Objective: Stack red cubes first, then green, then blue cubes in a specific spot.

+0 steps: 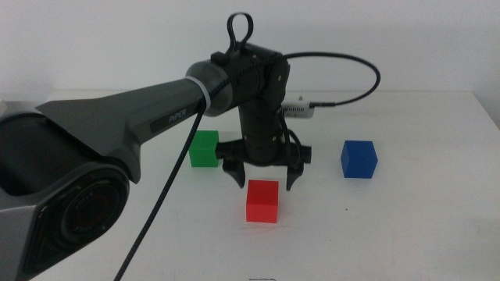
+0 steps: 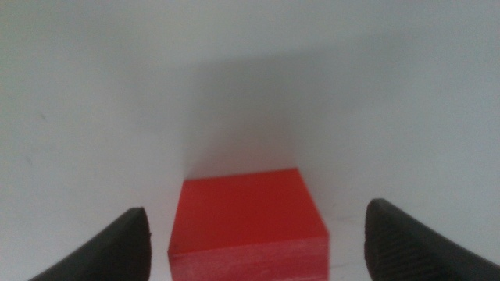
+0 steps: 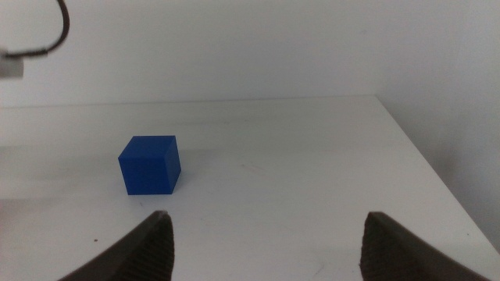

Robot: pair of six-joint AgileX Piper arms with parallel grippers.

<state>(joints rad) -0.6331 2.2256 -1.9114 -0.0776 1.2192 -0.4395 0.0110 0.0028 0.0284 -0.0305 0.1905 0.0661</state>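
In the middle view, the left arm is reaching in from the frame's left, and its pincer [image 1: 263,178] is hanging wide open just above the red cube [image 1: 262,201], which is sitting low in the centre on the white worktop [image 1: 406,234]. The green cube [image 1: 204,148] is lying left of centre, partly behind the arm, and the blue cube [image 1: 359,158] is standing right of centre, well apart from the red one. White lettering on the arm's sleeve is reading "PiPER". I cannot make out any marked stacking spot here.

In the left wrist view, the left pincer [image 2: 258,242] is gaping, its two dark jaws standing clear on either side of the red cube [image 2: 247,215], gripping nothing.

In the right wrist view, the right pincer [image 3: 266,242] is waiting, jaws spread wide and empty, with the blue cube [image 3: 150,165] ahead of it on the worktop.

The first step, handling the red cube, appears to be in hand. If the cube is being picked, the next move is calling for a straight descent until the jaws bracket its sides, then a firm, centred closing.
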